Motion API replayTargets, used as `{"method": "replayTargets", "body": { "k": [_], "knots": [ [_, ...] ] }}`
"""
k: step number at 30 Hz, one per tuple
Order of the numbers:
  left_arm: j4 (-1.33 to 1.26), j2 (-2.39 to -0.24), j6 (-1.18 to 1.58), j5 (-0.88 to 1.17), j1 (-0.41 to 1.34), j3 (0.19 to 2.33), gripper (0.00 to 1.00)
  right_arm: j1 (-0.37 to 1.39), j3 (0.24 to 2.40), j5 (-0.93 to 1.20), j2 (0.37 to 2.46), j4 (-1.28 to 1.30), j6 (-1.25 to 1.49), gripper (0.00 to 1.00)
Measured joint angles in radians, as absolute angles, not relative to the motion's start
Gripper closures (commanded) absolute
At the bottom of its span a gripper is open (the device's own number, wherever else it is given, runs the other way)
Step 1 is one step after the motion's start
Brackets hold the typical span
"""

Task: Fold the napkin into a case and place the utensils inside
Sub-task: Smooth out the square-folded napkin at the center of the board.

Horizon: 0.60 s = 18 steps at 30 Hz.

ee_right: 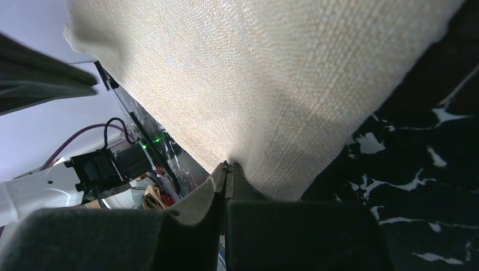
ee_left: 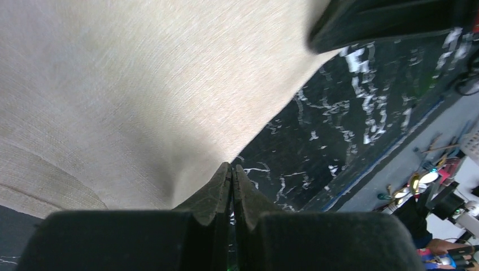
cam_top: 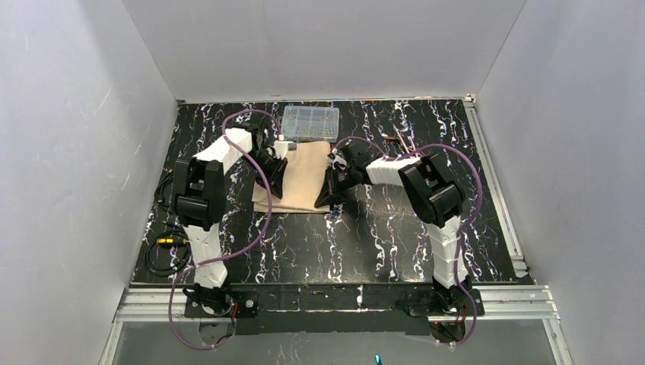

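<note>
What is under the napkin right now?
Around the napkin the black marbled table and a clear plastic box show. The left gripper and right gripper are each shut on an edge. Anything beneath the cloth is covered; no utensils are visible on it.

Matt, coarse-woven beige cloth of the napkin (ee_left: 141, 84); glossy black marbled table (cam_top: 342, 251); clear plastic box (cam_top: 310, 122); matt dark fingers (ee_left: 216, 192)

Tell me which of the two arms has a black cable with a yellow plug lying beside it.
The left arm: the yellow plug lies just outside it. The right arm has none nearby.
</note>
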State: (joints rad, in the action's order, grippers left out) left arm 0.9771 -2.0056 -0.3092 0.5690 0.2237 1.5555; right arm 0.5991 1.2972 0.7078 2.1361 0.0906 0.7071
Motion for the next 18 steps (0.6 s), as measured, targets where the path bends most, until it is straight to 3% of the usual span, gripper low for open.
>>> {"method": "replayTargets", "body": {
  "k": [8, 18],
  "knots": [
    [0.893, -2.009, -0.352, 0.409, 0.222, 1.407, 0.99, 0.596, 1.325, 0.708, 2.136, 0.145, 0.657, 0.8],
    [0.846, -1.998, -0.371, 0.362, 0.22, 1.367, 0.99, 0.624, 1.38, 0.714, 2.133, 0.104, 0.714, 0.85]
  ]
}}
